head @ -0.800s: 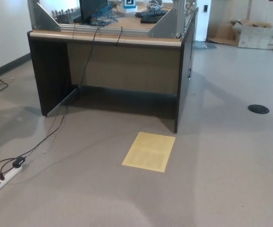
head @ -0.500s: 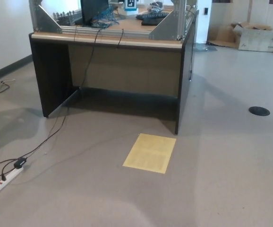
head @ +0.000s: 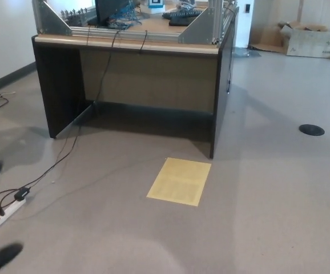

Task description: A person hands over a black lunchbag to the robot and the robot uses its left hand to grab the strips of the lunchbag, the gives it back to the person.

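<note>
From the head view I see only the robot's left hand, its fingers apart, so I cannot tell how the right hand's fingers stand, and the black lunchbag shows nowhere in the picture. Ahead stands a dark brown desk with a tan front panel [head: 148, 80]; its tabletop carries a silver aluminium frame [head: 202, 27] and a tangle of blue cables [head: 122, 17]. Black cables [head: 68, 154] hang from the desk edge and run across the grey floor [head: 268, 200] to a white power strip [head: 5, 212] at the lower left. A yellow rectangular sheet [head: 179, 181] lies flat on the floor just in front of the desk's right leg. Two dark blurred shapes [head: 2, 257] sit at the left edge; I cannot tell what they are. A round black floor cap [head: 312, 129] lies to the right, and an open cardboard box [head: 310, 39] stands far back.
</note>
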